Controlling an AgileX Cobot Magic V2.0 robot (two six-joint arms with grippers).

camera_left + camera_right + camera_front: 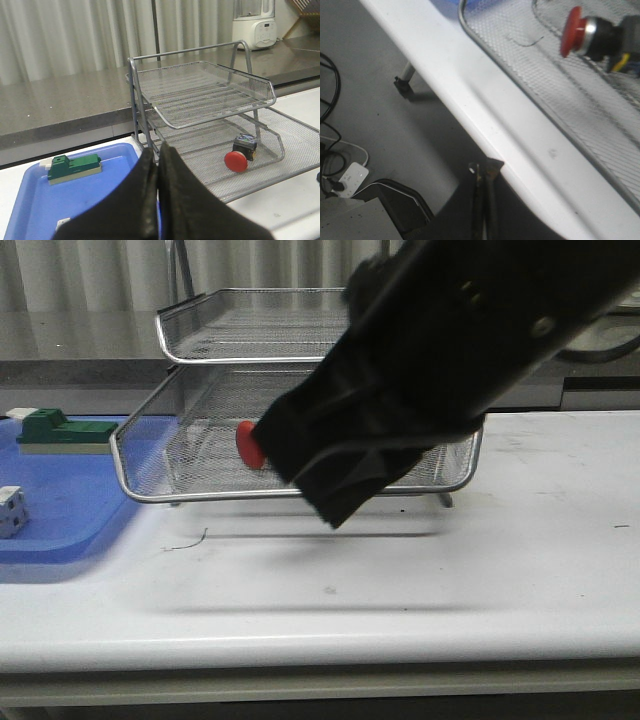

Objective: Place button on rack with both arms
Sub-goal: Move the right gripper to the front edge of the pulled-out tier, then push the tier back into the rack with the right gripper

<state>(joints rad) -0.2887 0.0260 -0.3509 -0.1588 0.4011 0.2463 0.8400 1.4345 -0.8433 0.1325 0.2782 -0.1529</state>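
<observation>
Lying on the wire-mesh rack (280, 145), the round-capped button (239, 156).

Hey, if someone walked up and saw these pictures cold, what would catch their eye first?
Probably the big black right arm sweeping across the front view, hiding much of the wire rack. Next, the red-capped button lying on its side in the rack's pulled-out tier, and the blue tray with a green block at the left.

The red-capped button (240, 155) lies on its side in the silver wire-mesh rack's (210, 95) pulled-out lower tier.
</observation>
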